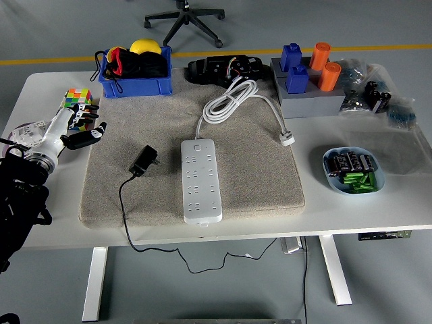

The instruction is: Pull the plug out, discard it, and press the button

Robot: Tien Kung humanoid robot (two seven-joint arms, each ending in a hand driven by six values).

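No legible text, no brand marks, no numbers, no signs on any object
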